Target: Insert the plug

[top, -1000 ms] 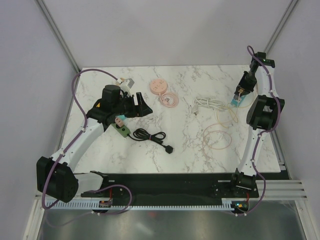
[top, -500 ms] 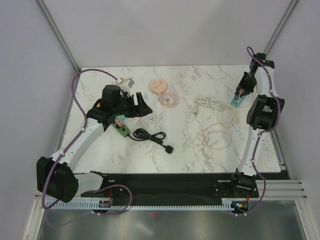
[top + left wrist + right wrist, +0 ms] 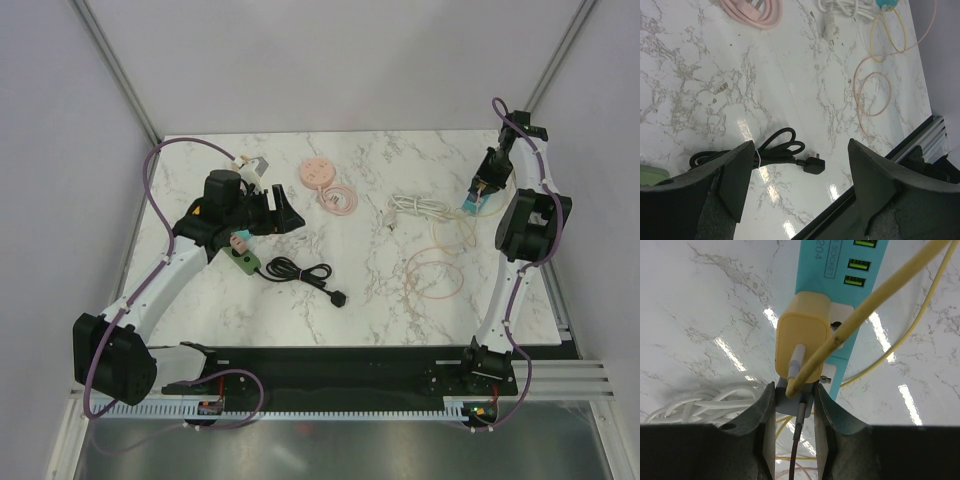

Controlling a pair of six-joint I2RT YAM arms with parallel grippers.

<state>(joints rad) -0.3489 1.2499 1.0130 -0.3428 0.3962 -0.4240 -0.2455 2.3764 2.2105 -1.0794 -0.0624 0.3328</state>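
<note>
My right gripper is shut on a small grey plug with a brown cable running out of its back. The plug stands against the near end of a teal power strip, right beside a yellow charger that sits in the strip. I cannot tell how deep the grey plug sits. From above, the right gripper is at the far right of the table over the strip. My left gripper hovers open at the centre left, holding nothing.
A coiled black cable with its plug lies under the left gripper, beside a green socket. A pink round socket, a pink cable, a white cable bundle and thin cable loops lie around the table.
</note>
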